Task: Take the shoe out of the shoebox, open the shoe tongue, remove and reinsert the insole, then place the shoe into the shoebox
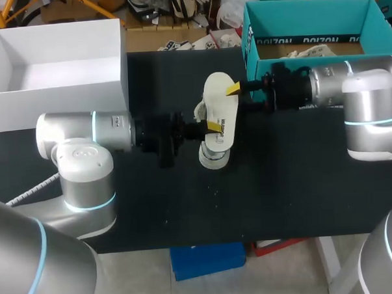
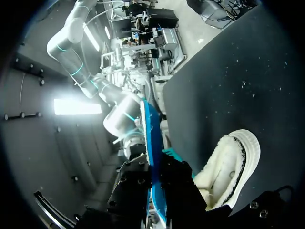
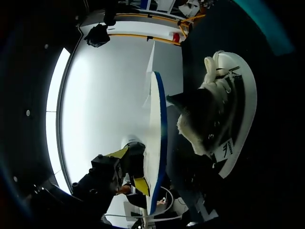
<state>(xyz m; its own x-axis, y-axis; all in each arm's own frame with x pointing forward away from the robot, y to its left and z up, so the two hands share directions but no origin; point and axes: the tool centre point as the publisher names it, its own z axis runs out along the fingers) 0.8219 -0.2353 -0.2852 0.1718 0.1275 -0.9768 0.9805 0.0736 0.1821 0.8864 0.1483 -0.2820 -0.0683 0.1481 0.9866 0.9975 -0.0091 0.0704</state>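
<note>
One insole [image 1: 219,100] clamped by left gripper [image 1: 211,125] and right gripper [image 1: 234,89].
One shoe [image 1: 213,156] by it; two boxes: white box [image 1: 57,101], teal box [image 1: 295,42]; insole's print unreadable.

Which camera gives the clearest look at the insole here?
The head view: the cream oval insole shows its whole flat face there, lying over the white shoe. Both wrist views catch it only edge-on, as a thin pale strip with a blue side, next to the shoe's fleecy opening.
</note>
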